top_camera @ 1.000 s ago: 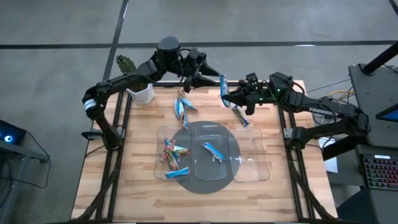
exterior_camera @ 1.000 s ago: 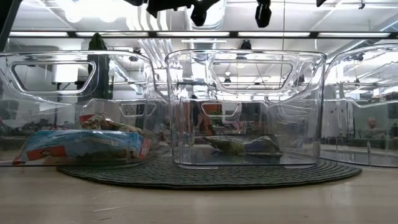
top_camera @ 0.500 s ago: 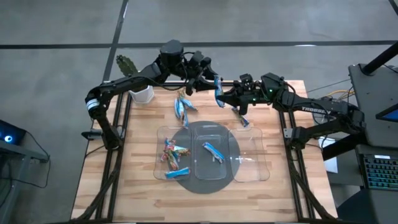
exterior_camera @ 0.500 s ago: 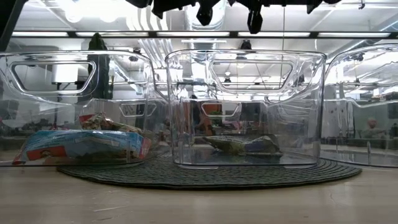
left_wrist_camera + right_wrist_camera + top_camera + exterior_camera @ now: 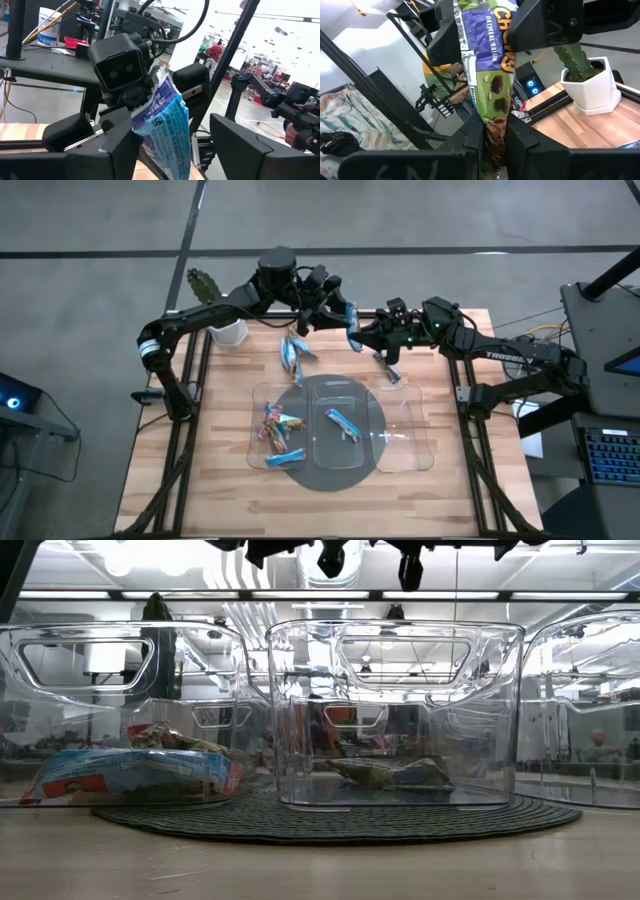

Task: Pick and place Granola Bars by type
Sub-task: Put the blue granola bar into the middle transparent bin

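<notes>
over the last second the left gripper (image 5: 335, 308) had moved in until its spread jaws bracketed the upper end of the blue granola bar (image 5: 353, 326), narrowing slightly. the right gripper (image 5: 368, 335) stayed clamped on its lower end, so a handover looked under way.

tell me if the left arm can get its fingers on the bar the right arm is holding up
Probably yes. The right gripper is shut on the low end of the granola bar, held in the air, and the left gripper is open around its upper end with nothing between.
</notes>
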Available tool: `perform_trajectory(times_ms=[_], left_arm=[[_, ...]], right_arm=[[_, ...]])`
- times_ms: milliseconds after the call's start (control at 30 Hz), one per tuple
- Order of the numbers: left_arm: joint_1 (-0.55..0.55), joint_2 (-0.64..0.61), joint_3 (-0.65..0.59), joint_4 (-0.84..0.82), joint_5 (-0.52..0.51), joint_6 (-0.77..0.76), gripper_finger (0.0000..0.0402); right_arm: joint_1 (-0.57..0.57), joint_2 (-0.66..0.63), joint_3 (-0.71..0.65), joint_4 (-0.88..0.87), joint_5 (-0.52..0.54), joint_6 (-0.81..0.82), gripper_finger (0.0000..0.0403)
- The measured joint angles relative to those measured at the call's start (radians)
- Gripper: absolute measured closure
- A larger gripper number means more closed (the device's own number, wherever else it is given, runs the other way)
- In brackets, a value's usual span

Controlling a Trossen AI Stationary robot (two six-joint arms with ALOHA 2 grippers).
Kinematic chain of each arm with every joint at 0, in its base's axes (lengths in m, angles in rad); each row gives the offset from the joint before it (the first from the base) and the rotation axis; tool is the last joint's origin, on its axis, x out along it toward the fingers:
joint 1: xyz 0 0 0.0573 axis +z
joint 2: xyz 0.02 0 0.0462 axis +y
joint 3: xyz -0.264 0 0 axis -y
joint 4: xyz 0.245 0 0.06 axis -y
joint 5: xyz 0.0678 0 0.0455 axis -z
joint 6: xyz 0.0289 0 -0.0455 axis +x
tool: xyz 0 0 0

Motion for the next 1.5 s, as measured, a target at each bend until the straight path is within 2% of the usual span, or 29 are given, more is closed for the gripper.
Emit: perform_trajectory(times_ms=[167, 500, 600, 767, 1200, 1433, 1500], left_arm=[[-0.009, 0.0, 0.0, 0.0, -0.021, 0.022, 0.0217], [-0.012, 0.011, 0.0, 0.001, -0.035, 0.025, 0.0349], [-0.012, 0.011, 0.0, 0.001, -0.039, 0.026, 0.0373], [-0.011, 0.011, 0.0, -0.001, -0.043, 0.026, 0.0375], [0.019, 0.011, 0.0, 0.0, -0.039, 0.028, 0.0378], [0.057, -0.007, 0.0, -0.005, 0.043, 0.003, 0.0379], [0.052, -0.018, 0.0, -0.026, 0.088, 0.005, 0.0379]], right_arm=[[0.0, 0.0, 0.0, 0.002, 0.003, 0.0, 0.0365], [0.0, 0.0, 0.0, 0.001, 0.004, 0.001, 0.0365], [0.0, 0.0, 0.0, 0.002, 0.004, 0.0, 0.0365], [0.0, 0.0, 0.0, -0.001, 0.005, 0.03, 0.0349], [-0.001, -0.048, 0.0, -0.01, 0.009, 0.056, 0.0208], [-0.006, -0.161, 0.001, -0.113, 0.014, 0.01, 0.0187], [-0.012, -0.198, 0.0, -0.189, 0.066, -0.02, 0.0187]])
